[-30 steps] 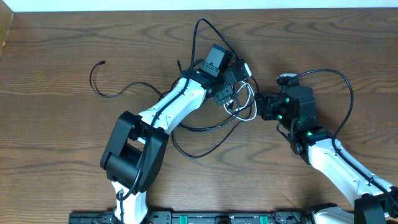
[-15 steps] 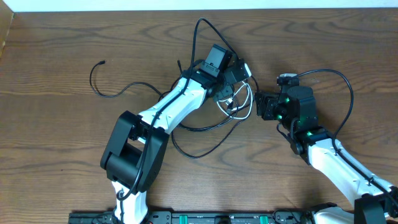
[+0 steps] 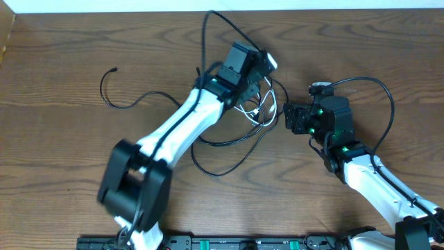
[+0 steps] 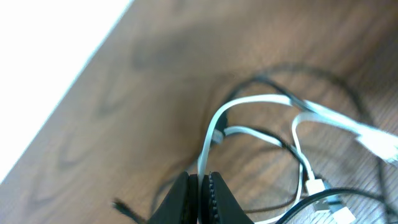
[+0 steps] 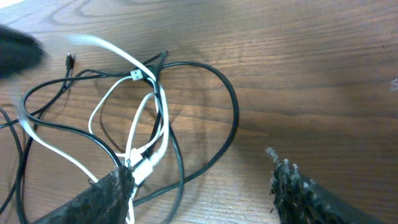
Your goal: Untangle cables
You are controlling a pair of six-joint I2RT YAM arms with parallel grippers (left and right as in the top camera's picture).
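Left fingers (image 4: 219, 200): closed narrow, pinching the white cable (image 4: 249, 101), which rises to them from the knot.
Right fingers (image 5: 102, 198): spread wide, gripping nothing; one sits at the knot's edge, by a white plug.
Cables (image 3: 258, 111): black and white loops tangled at mid-bench (image 3: 62, 173), between both arms.
Loose black cable (image 3: 128, 107): curved, lying off to the left.

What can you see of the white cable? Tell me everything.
The white cable is thin, smooth and flexible, bent into several loops with a small white plug at one end. It is woven through the black cables over the wooden table. The left gripper is shut on one strand, holding it raised; the rest hangs toward the wood.
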